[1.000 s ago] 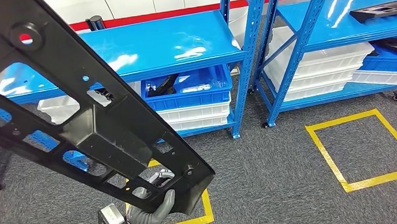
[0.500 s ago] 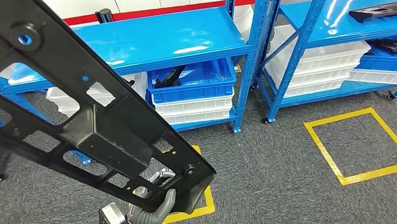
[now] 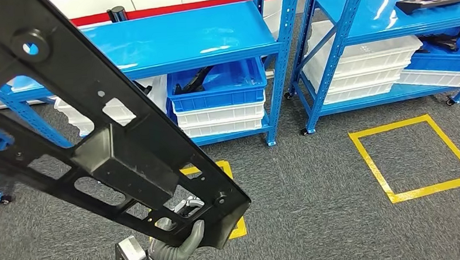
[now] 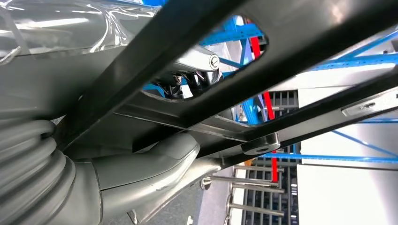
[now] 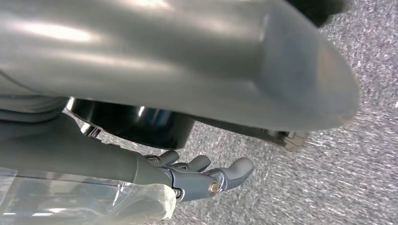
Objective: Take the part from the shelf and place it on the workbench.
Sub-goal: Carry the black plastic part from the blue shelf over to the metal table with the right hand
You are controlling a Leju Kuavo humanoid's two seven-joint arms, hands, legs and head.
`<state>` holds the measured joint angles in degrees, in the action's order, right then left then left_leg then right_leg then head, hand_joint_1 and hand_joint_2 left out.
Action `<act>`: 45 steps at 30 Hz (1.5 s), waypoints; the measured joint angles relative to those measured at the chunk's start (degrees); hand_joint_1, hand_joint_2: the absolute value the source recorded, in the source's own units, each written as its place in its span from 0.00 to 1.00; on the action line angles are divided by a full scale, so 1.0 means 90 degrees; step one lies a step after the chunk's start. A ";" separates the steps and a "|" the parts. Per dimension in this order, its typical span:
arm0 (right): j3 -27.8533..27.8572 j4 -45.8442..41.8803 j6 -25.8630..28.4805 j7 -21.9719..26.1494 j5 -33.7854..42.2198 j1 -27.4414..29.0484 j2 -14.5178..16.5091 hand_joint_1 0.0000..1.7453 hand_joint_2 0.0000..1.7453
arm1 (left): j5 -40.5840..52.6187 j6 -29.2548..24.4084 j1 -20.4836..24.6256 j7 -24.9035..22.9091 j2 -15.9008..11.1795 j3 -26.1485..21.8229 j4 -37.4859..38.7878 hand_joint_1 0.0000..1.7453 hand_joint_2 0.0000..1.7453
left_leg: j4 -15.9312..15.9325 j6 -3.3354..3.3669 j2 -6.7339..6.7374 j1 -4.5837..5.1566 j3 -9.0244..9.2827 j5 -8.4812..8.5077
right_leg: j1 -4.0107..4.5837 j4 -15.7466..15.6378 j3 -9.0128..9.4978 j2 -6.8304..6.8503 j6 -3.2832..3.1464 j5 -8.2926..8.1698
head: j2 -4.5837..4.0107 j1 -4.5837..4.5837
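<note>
The long black moulded plastic part [image 3: 105, 135], a flat frame pierced with rectangular cut-outs and round holes, is off the shelf and held in the air, slanting across the head view with its near end low by the robot's body. At that near end the left hand [image 3: 182, 240] grips it: a thick grey thumb [image 4: 155, 161] presses against one face of the frame while darker fingers reach through a cut-out [image 3: 187, 205] to clamp the other side. Beyond the part's far end stands the blue steel shelf rack [image 3: 171, 36], its bare upper deck glossy, with a blue plastic crate [image 3: 220, 92] stacked on white crates [image 3: 218, 119] on the level beneath. Farther from the part, a second blue rack [image 3: 380, 12] carries another black piece [image 3: 433, 1] on its deck. Grey carpet lies under the part, marked with yellow tape squares [image 3: 413, 157]. The right hand [image 5: 202, 176] hangs over this carpet, fingers loosely curled and apart, holding nothing. The pick looks done and the carry is in hand; no workbench is in sight, so the next move likely calls for turning away from the racks while keeping the long part clear of the blue uprights.
</note>
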<state>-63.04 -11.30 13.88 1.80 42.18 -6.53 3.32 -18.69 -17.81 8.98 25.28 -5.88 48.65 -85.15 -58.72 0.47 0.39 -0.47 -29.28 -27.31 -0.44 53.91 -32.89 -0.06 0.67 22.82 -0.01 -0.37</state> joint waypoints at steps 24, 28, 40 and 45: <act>0.0000 0.0000 0.0000 -0.0018 -0.0005 0.0023 0.0010 0.00 0.00 | -0.0016 0.0000 -0.0018 -0.0005 0.0001 0.0003 0.0000 1.00 1.00 | -0.0672 0.0055 0.0005 0.0080 -0.0637 -0.0357 | -0.0013 0.0141 0.0139 0.0009 -0.0074 0.0213 | 0.0001 -0.0012; 0.0000 0.0002 0.0000 -0.0018 -0.0002 0.0025 0.0008 0.00 0.00 | -0.0033 0.0000 -0.0034 -0.0004 -0.0004 0.0004 0.0000 1.00 1.00 | -0.1212 -0.0007 0.0005 0.0029 -0.0743 -0.0519 | -0.0006 0.0145 0.0005 0.0007 -0.0065 0.0105 | 0.0001 -0.0008; 0.0000 0.0002 0.0000 -0.0101 0.0140 0.0027 0.0004 0.00 0.00 | -0.0038 0.0005 -0.0006 0.0013 0.0006 0.0005 -0.0001 1.00 1.00 | 0.0674 0.0341 0.0124 0.0081 0.0076 0.0346 | -0.0018 0.1553 -0.0694 -0.0014 0.0224 0.0827 | 0.0001 -0.0035; 0.0000 0.0001 0.0000 -0.0118 0.0172 0.0048 -0.0002 0.00 0.00 | -0.0030 0.0011 -0.0007 0.0010 0.0007 0.0015 0.0000 1.00 1.00 | 0.0621 0.0290 0.0333 0.0072 0.0003 0.0370 | -0.0041 0.1053 -0.0214 0.0154 0.0275 0.0540 | 0.0001 -0.0043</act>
<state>-63.04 -11.29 13.88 0.74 43.74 -6.09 3.29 -18.96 -17.72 8.92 25.38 -5.82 48.78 -85.15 -53.13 3.08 3.39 0.18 -29.25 -23.98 -0.81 63.39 -34.82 1.33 3.14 27.68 0.00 -0.75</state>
